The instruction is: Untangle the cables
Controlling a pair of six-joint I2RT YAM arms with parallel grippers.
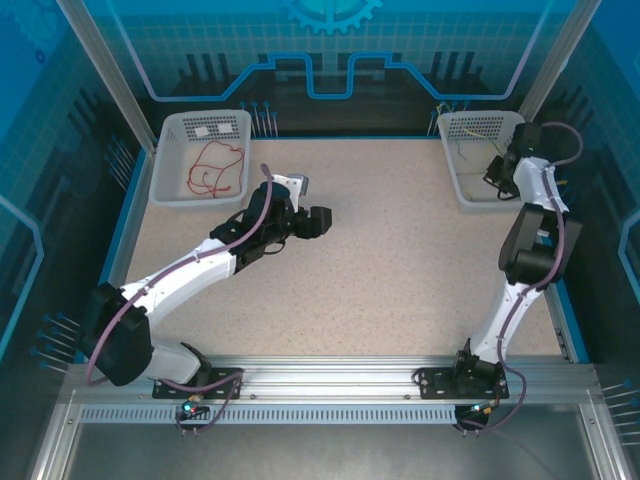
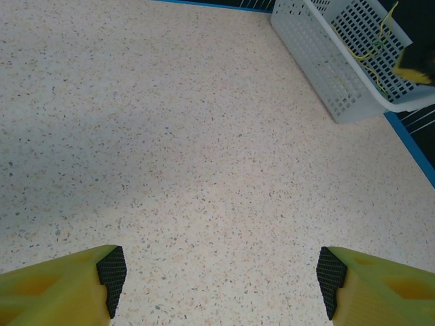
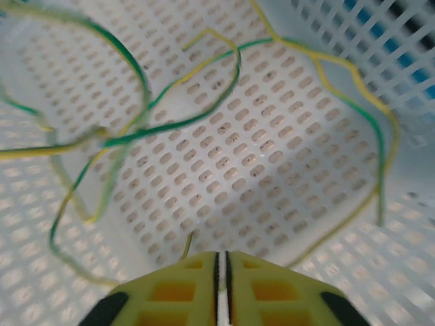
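Inside R basket [image 3: 272, 176], I see yel/grn cables [image 3: 170, 95] looped, R gripper [image 3: 221, 272] nearly together just beside them, red cable [image 1: 215, 170] in L basket [image 1: 170, 200], L gripper [image 2: 222, 275] apart over tabletop [image 2: 170, 136]

The table [image 1: 400, 290] between the left basket [image 1: 165, 160] and right basket [image 1: 480, 200] lies open; looped cables [image 3: 156, 130] crowd the right one.

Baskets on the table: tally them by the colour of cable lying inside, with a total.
Left basket, red cable: 1
Right basket, yellow and green cables: 1
Total: 2 baskets
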